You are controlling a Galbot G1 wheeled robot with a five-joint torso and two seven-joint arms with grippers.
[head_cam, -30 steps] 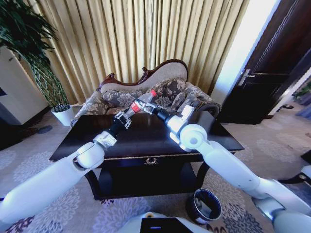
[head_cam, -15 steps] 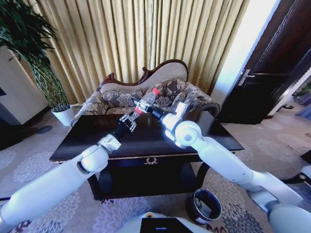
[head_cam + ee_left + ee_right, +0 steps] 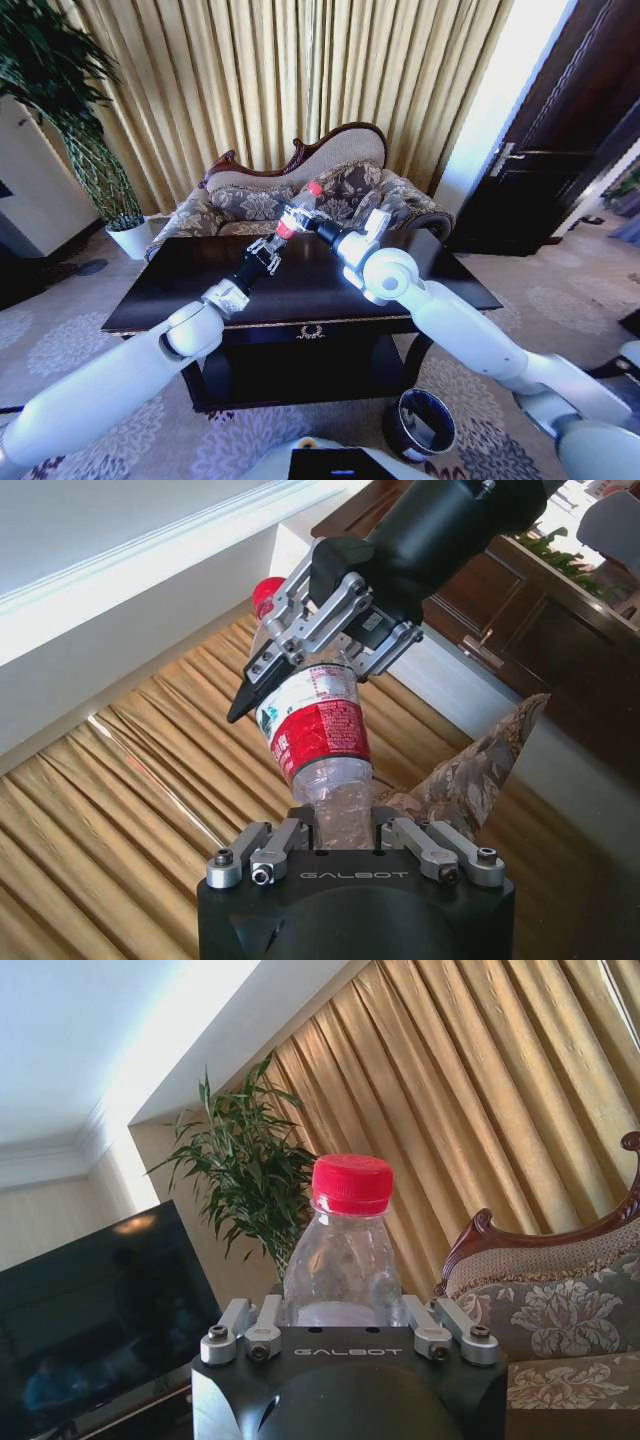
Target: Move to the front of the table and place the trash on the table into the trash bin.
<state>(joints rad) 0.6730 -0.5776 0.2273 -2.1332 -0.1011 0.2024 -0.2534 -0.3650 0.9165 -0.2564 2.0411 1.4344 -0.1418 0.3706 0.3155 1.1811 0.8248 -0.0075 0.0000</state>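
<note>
You have both claws on one clear plastic bottle [image 3: 298,208], lifted in the air above the far middle of the black table [image 3: 300,290]. Your right gripper [image 3: 305,222] is clamped around the bottle's upper body, just under the shoulder; in the left wrist view its fingers [image 3: 300,640] press against the plastic above the red label, with the red cap [image 3: 268,592] sticking out past them. In the right wrist view the bottle [image 3: 340,1260] rises straight out from between that claw's jaws, cap [image 3: 352,1182] at the far end. Your left gripper [image 3: 268,248] sits at the bottle's base end, below and to the left of the right claw, and its jaws stand on either side of the clear bottom; the left wrist view shows the bottle's lower part [image 3: 335,810] seated between them, so that claw grips it too. The bottle tilts, cap end up and toward the armchair [image 3: 330,195] behind the table. The trash bin [image 3: 420,425] stands on the carpet well below your right arm, near the table's front right leg.
</note>
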